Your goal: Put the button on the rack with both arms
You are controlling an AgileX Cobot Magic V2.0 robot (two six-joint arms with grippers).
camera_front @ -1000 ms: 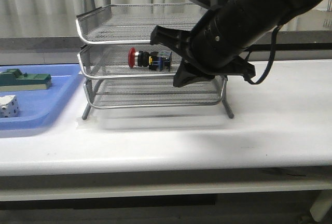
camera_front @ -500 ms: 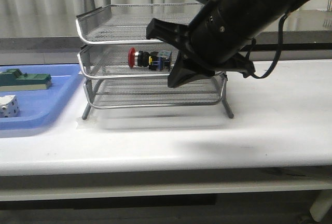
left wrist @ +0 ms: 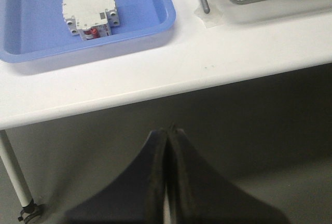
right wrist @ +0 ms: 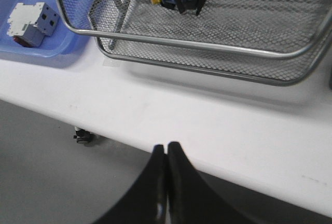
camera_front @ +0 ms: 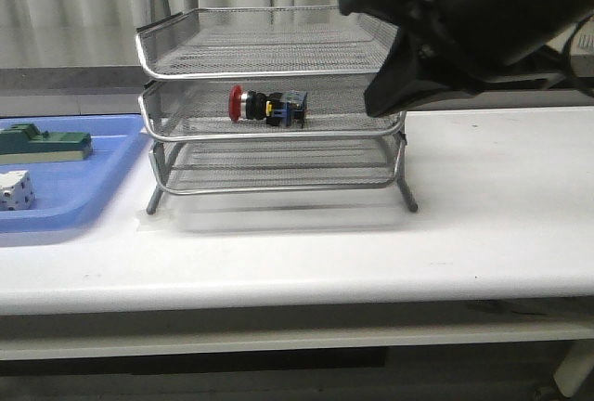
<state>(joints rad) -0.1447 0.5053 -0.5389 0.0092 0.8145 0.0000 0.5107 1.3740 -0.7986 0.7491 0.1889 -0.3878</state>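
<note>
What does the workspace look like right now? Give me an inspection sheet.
Surface: white table, bare in front of the rack.
Job's things: button lies on its side in the middle tier of the rack.
Clutter: blue tray holding a green block and a white part.
Grippers: left gripper shut, empty, above table height, out past the front edge; right gripper shut, empty.
Cables: nothing seen.
Surroundings: pale curtain behind.

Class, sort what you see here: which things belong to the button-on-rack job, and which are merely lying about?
Job:
button, lying in the middle tier
rack
right gripper
left gripper

Lying about:
blue tray
green block
white part
</note>
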